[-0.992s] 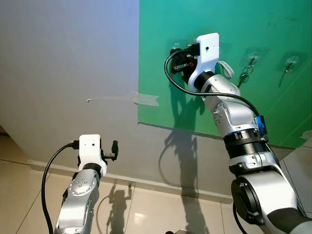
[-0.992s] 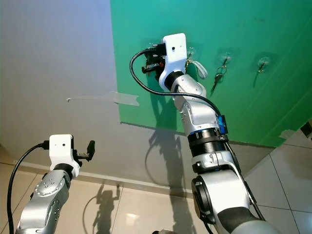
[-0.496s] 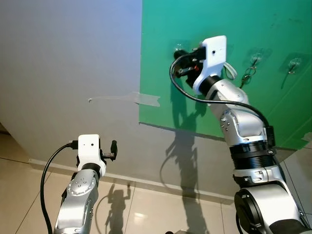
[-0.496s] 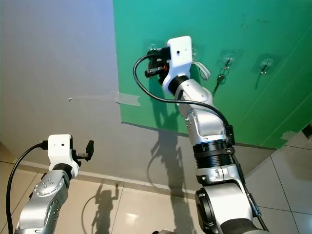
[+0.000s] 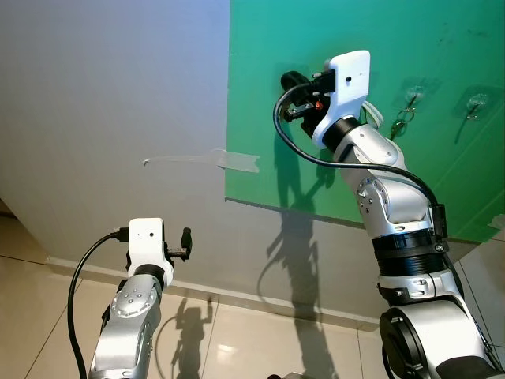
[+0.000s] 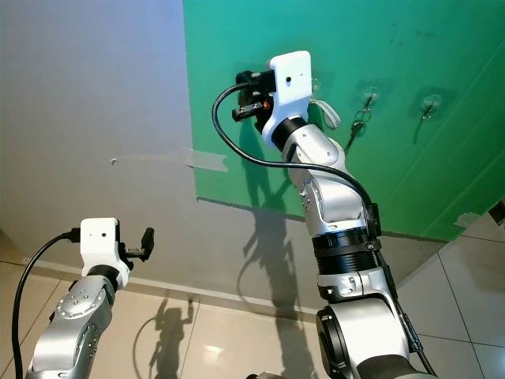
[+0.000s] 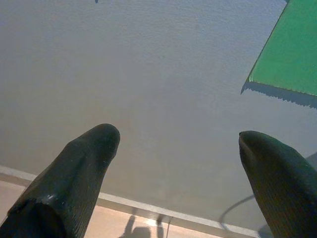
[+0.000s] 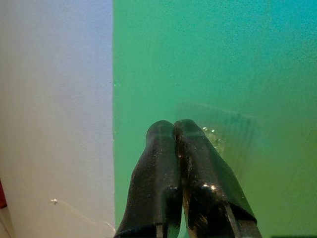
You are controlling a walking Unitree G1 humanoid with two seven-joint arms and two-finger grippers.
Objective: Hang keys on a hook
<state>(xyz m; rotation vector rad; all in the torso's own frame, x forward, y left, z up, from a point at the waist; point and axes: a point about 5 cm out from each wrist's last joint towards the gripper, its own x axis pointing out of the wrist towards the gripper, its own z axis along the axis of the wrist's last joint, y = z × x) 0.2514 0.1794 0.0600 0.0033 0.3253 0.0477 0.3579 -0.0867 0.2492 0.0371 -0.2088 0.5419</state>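
Right gripper (image 8: 173,130) raised high against the green panel on the wall (image 5: 442,142), its two black fingers (image 8: 158,163) pressed together with nothing visible between them, tips just beside a clear plastic adhesive hook (image 8: 214,139) stuck on the panel. A white looped strap (image 5: 372,116) hangs off behind the right wrist housing; cannot tell what it attaches to. Metal key bunch on a ring (image 5: 398,124) hangs from a second clear hook (image 5: 412,93) further toward the robot's right on the same panel, apart from the gripper. A third clear hook (image 5: 475,100) sits further right again, casting a thin shadow down the panel. Left gripper (image 7: 178,144) is held low in front of the plain grey wall (image 5: 110,103), fingers spread wide apart, holding nothing, pointed at the wall above the white skirting (image 7: 163,213). Strip of translucent tape (image 5: 229,160) is stuck across the grey wall, its end reaching the green panel's edge. Beige glossy floor tiles (image 5: 245,339) below carry the arm shadows. No readable writing, brands or labels anywhere.
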